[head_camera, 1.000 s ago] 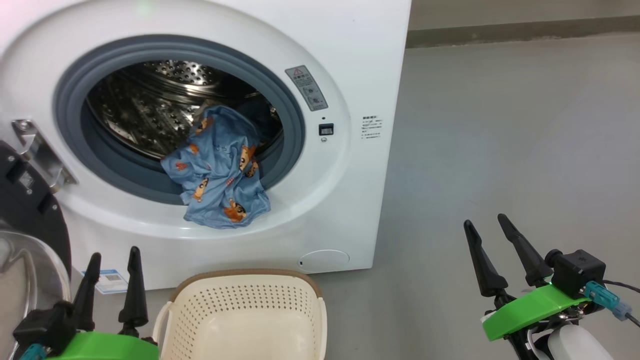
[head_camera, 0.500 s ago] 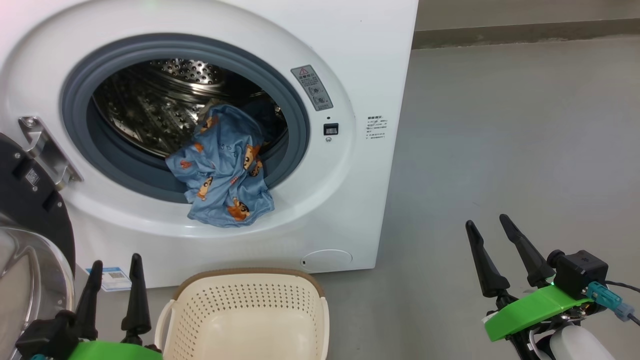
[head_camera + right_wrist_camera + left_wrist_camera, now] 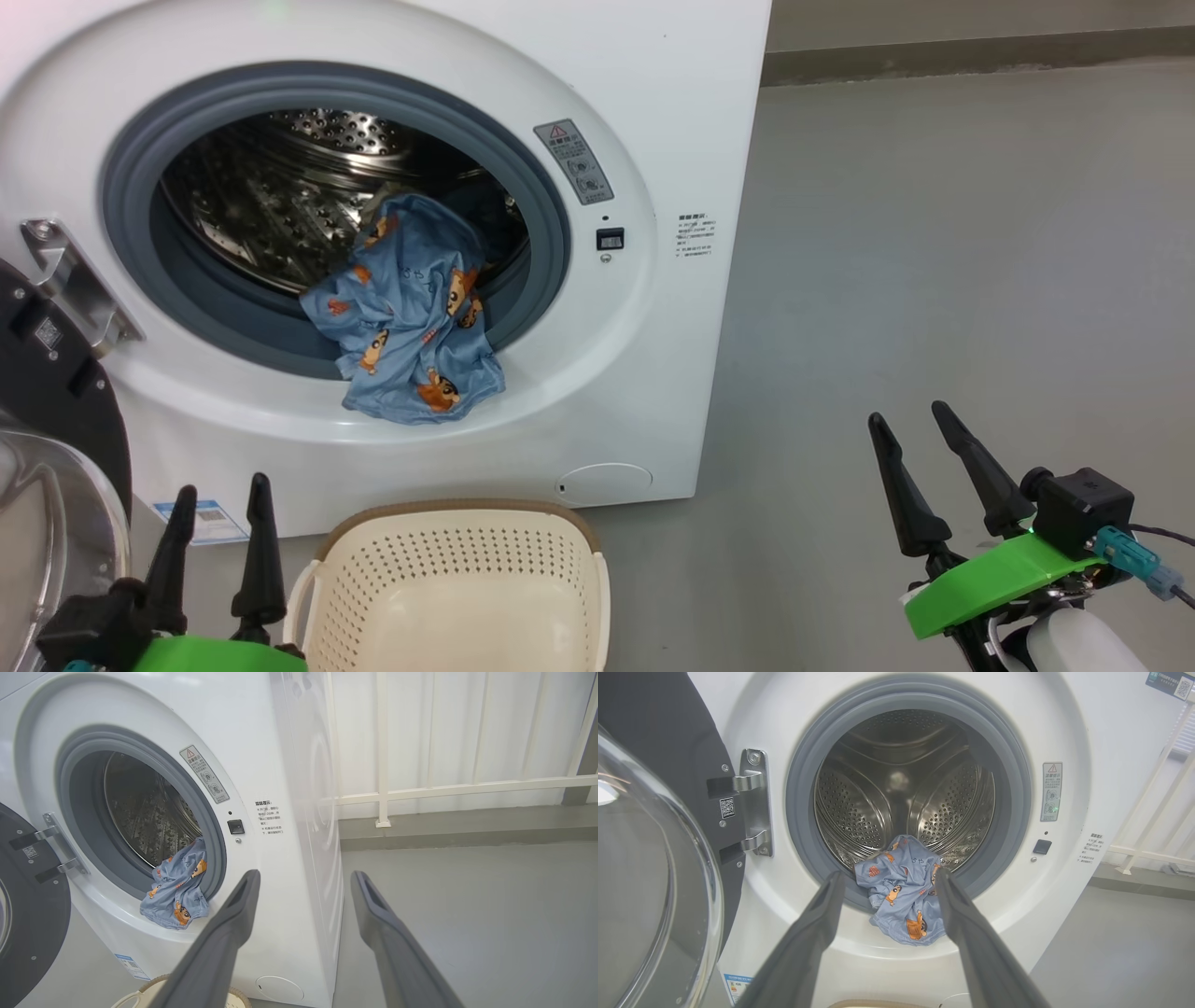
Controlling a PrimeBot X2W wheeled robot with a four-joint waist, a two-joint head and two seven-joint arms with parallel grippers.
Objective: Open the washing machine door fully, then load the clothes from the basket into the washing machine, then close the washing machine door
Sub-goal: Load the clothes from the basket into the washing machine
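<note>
Door: the washing machine door [image 3: 56, 401] hangs swung out on its hinge at my left, black rim and glass bowl towards me.
Machine: the washing machine [image 3: 653, 93] has its mouth uncovered, and I see the steel drum [image 3: 261, 205] plainly.
Clothes: the clothes [image 3: 411, 327] lie half in the drum, draped over the grey gasket [image 3: 551, 243] and spilling onto the white lower lip. A darker patch behind may be more fabric; I can't tell.
Basket: the basket [image 3: 457, 510] sits on the floor [image 3: 934, 233] just in front of the machine, below the opening.
Left claw: the left claw [image 3: 223, 485] has its fingers parted and grips nothing. It is just beside the basket's left side.
Right claw: the right claw [image 3: 906, 413] has its fingers parted with nothing between them, and it is over the floor, well right of the machine.
</note>
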